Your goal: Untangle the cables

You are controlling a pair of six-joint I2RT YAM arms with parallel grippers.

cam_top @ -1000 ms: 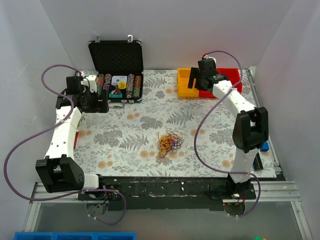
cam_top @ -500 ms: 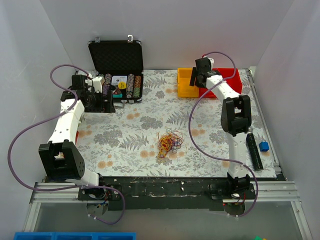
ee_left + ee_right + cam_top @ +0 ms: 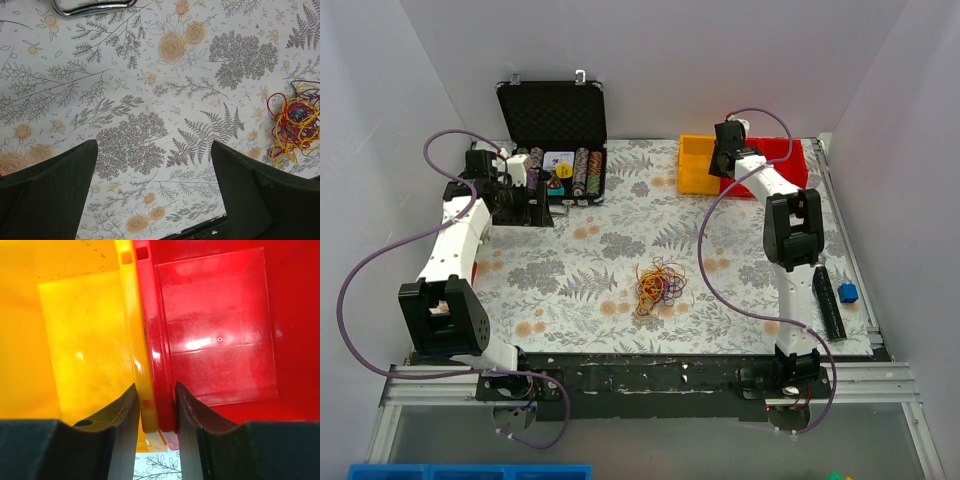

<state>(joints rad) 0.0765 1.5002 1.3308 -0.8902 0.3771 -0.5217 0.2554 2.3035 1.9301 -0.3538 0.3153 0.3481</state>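
The cables [image 3: 660, 283] lie as a small tangle of red, orange, yellow, purple and blue loops on the floral cloth, mid-table; they show at the right edge of the left wrist view [image 3: 295, 122]. My left gripper [image 3: 538, 207] [image 3: 153, 145] hovers open over bare cloth near the case, well left of the tangle. At the back right, my right gripper [image 3: 723, 162] [image 3: 155, 390] has its fingers either side of the joined walls of the yellow bin [image 3: 75, 340] and the red bin [image 3: 215, 330], pressed against both. Neither gripper touches the cables.
An open black case [image 3: 555, 150] of poker chips stands at the back left; its chrome handle [image 3: 92, 6] is just beyond my left gripper. The yellow bin [image 3: 695, 170] and red bin [image 3: 782, 155] sit side by side. A black bar [image 3: 827, 300] and blue block [image 3: 848, 292] lie at the right edge.
The right arm folded back, exposing the black bar, and its jaws narrowed from wide open onto the bins' joined walls. The left arm shifted a little toward the case. The cables have not moved.
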